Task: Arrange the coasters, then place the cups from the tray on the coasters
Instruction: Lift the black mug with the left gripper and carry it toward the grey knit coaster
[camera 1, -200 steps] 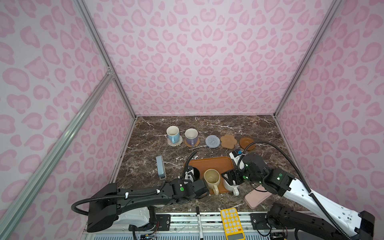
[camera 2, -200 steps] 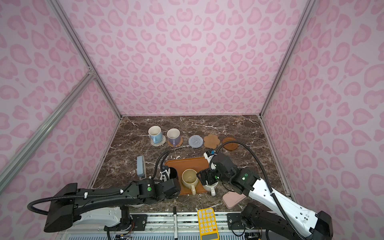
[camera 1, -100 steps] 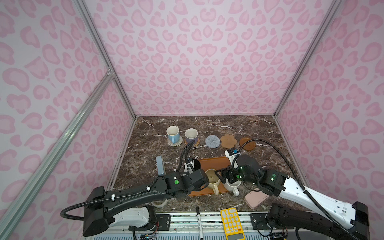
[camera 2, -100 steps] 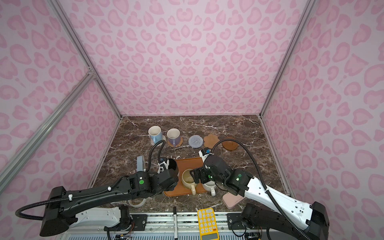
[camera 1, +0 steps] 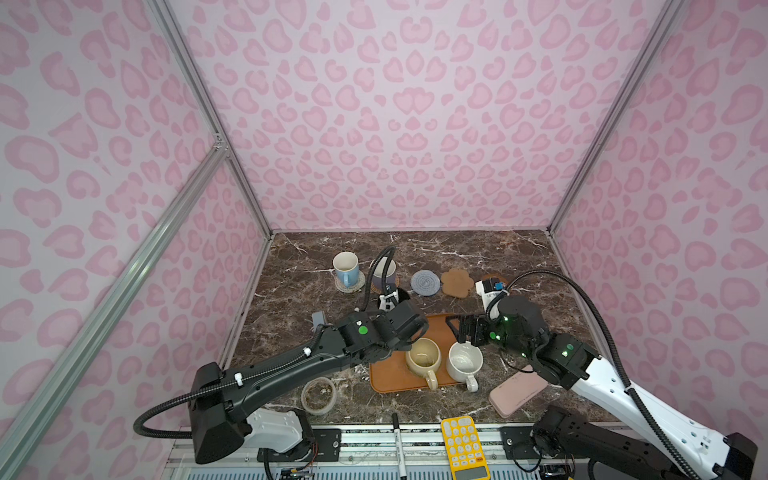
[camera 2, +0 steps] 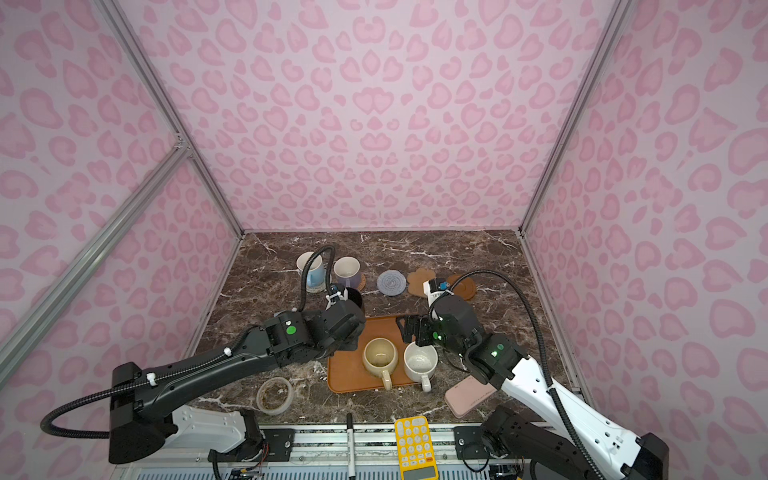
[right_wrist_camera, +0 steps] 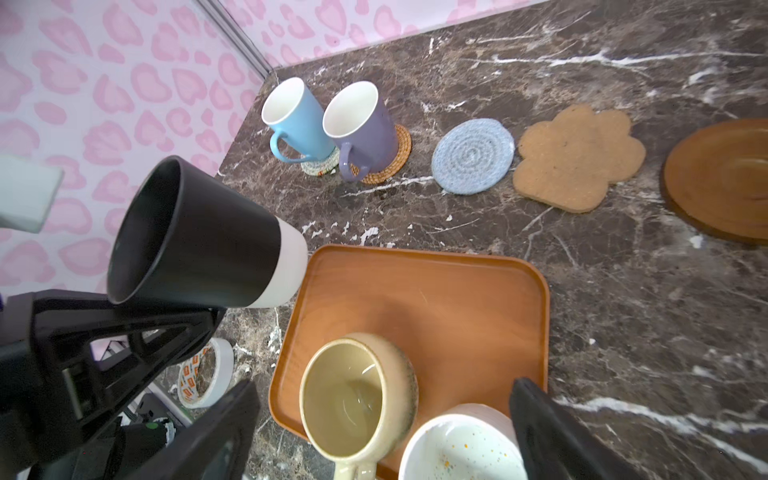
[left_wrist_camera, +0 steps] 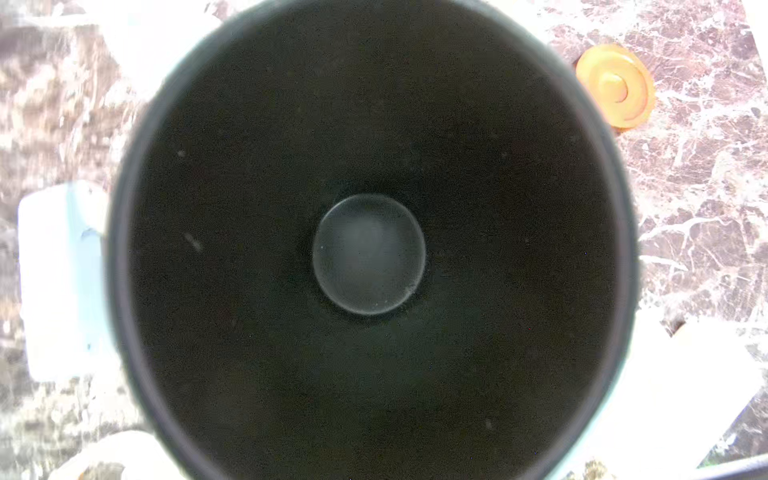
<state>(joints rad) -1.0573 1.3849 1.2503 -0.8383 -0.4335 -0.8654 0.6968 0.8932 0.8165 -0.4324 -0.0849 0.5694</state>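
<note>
Over the last second the left claw (camera 1: 390, 300) has lifted the black mug (right_wrist_camera: 195, 237) off the tray (camera 1: 390, 380) and carried it toward the back of the bench (camera 1: 519, 257). It is clenched on the mug, probably by the handle, though the grip itself is hidden. The mug now hangs in the air just past the tray's far corner. The right claw (camera 1: 464, 332) has risen a little over the tray and stands released, jaws wide, with the white speckled mug (camera 1: 464, 361) and the cream-yellow mug (camera 1: 423, 357) just below it. So two mugs remain on the tray and three coasters lie bare. The grey-blue coaster (camera 1: 424, 283) is ahead and to the right of the left claw and looks like the likely target. The cork flower coaster (camera 1: 457, 282) and the wooden coaster (right_wrist_camera: 723, 178) lie further right. Room is tight: the lavender mug (camera 1: 384, 270) stands just ahead of the carried mug, and the lane between tray edge and coaster row is narrow.
</note>
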